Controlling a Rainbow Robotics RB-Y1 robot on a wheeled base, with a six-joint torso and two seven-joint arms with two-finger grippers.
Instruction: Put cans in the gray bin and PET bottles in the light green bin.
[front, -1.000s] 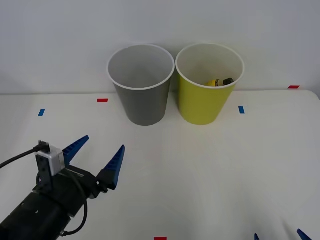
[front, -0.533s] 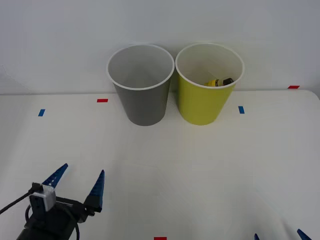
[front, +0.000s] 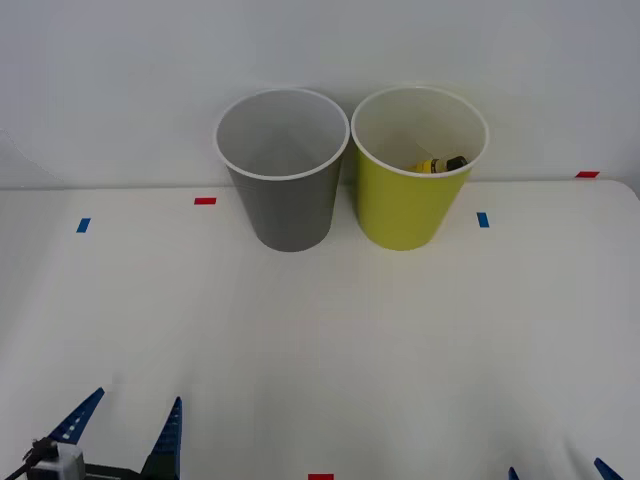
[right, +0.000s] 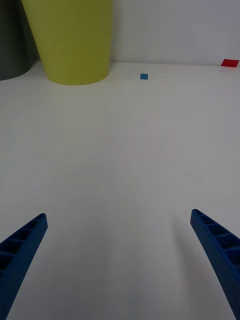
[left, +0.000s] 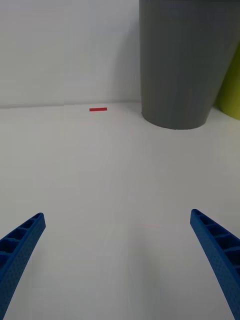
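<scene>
The gray bin (front: 285, 170) and the light green bin (front: 418, 168) stand side by side at the back of the white table. A small yellow PET bottle (front: 440, 164) with a black cap lies inside the light green bin. My left gripper (front: 122, 430) is open and empty at the front left edge, far from both bins. Its wrist view looks across bare table to the gray bin (left: 185, 60). My right gripper (front: 556, 472) sits at the front right edge, open and empty, with the light green bin (right: 70, 40) far ahead of it. No cans are in view.
Small red tape marks (front: 205, 201) and blue tape marks (front: 483, 219) dot the white table (front: 330, 330). A white wall rises right behind the bins. Another red mark (front: 320, 477) lies at the front edge.
My left arm has pulled back toward the front left corner, staying open, so only its fingers and the front of the gripper body remain visible. The bins, bottle and right gripper have not moved.
</scene>
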